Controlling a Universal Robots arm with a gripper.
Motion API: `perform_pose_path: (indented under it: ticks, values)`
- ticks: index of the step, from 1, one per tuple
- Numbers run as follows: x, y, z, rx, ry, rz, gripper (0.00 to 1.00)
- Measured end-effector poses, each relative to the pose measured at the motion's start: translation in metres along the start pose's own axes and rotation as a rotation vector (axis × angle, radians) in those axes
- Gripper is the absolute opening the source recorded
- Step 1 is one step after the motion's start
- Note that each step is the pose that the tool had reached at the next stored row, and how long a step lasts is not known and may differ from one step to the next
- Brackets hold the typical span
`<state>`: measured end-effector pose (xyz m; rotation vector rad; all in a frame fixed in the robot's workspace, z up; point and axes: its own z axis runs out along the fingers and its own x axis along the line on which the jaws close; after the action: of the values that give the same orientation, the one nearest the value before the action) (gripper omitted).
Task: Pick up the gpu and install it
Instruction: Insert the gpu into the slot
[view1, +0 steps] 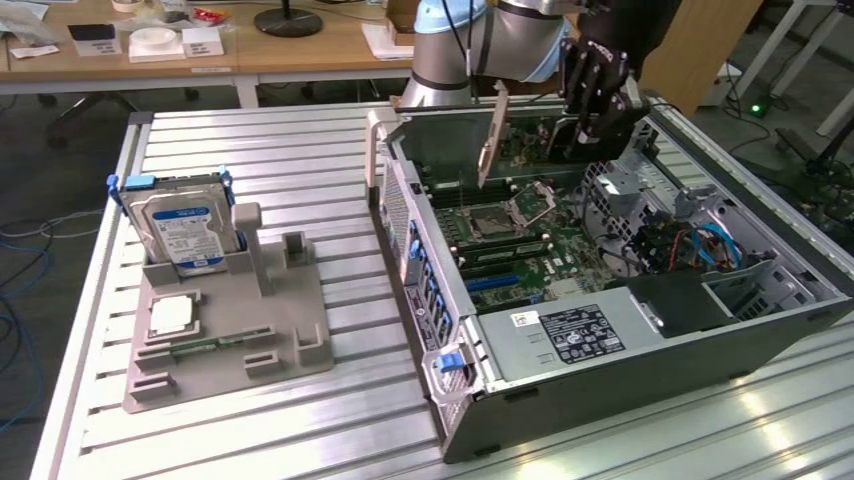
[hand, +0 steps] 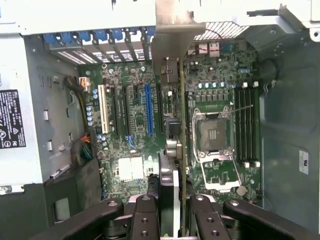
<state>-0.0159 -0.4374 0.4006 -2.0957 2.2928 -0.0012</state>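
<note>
— What has the gripper (hand: 170, 207) got?
— It is closed partway on the gpu (hand: 172, 40), clamping one end.
— Where is the card?
— Edge-on over the motherboard (hand: 115, 150), between its blue slot (hand: 148, 110) and CPU socket (hand: 212, 132). Whether it touches, I cannot tell.

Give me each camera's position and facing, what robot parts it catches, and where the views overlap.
Exterior view: off the arm, set high, looking down across the slatted table at the open computer case; shows the arm and gripper.
Wrist view: on the wrist, looking along the held gpu into the case at the motherboard; the jaws clamp the card on both sides.
Shared: gpu, motherboard, CPU socket.
</note>
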Motion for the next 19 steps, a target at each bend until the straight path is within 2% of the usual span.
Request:
perform_pose_path:
  ticks: [5,11,19]
  values:
    - [0.0,0.0006,0.0053,0.0002,-0.0034,-0.007,0.28]
    - [0.001,0.0036,0.0154,-0.0007,-0.0044,-0.042,0.28]
    - [0.001,0.007,0.0276,0.0003,-0.0043,-0.044,0.28]
